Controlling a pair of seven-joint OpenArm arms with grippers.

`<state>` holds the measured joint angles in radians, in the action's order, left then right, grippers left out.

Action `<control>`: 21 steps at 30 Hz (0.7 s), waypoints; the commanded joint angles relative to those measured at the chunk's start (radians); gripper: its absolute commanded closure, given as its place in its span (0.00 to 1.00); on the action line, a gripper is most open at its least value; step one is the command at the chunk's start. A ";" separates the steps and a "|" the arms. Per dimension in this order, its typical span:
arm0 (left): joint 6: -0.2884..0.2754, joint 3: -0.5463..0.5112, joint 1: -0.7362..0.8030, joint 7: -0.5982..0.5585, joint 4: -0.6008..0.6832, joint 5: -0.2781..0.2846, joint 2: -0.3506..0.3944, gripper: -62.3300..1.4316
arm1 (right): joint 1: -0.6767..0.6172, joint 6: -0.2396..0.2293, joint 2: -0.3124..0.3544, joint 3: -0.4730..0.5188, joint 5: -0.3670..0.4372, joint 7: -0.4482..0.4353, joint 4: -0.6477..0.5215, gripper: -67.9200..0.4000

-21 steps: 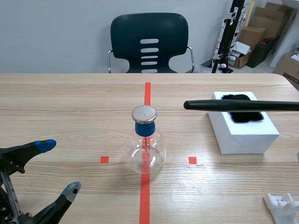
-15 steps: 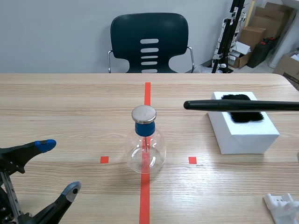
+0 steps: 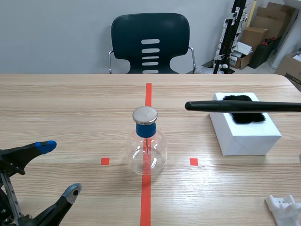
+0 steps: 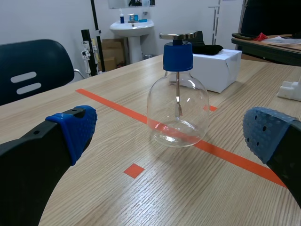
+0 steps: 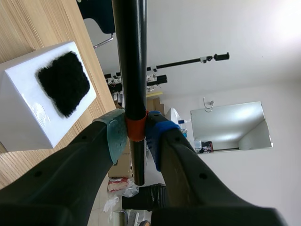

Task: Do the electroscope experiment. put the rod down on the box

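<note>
Now, long glossy blk rod (image 3: pixel 202 106) w/ orange band (image 5: pixel 136 128).

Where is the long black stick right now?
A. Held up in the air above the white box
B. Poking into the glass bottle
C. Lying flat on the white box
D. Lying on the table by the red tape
A: the black rod is pinched between the right arm's fingers and hangs above the white box, not touching it.
</note>
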<state>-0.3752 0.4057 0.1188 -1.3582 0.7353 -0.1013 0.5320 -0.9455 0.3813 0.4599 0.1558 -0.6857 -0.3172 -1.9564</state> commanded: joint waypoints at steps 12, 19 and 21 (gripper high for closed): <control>-0.003 0.001 -0.006 -0.011 0.012 0.007 0.000 0.00 | 0.006 0.015 0.008 0.011 0.004 -0.010 -0.023 0.99; -0.003 0.001 -0.006 -0.011 0.012 0.007 0.000 0.00 | 0.006 0.015 0.008 0.011 0.016 -0.004 -0.023 0.99; -0.003 0.001 -0.006 -0.011 0.012 0.007 0.000 0.00 | 0.006 0.015 0.008 0.011 0.028 -0.003 -0.023 0.99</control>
<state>-0.3752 0.4057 0.1188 -1.3582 0.7353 -0.1013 0.5320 -0.9455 0.3813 0.4599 0.1558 -0.6796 -0.3180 -1.9564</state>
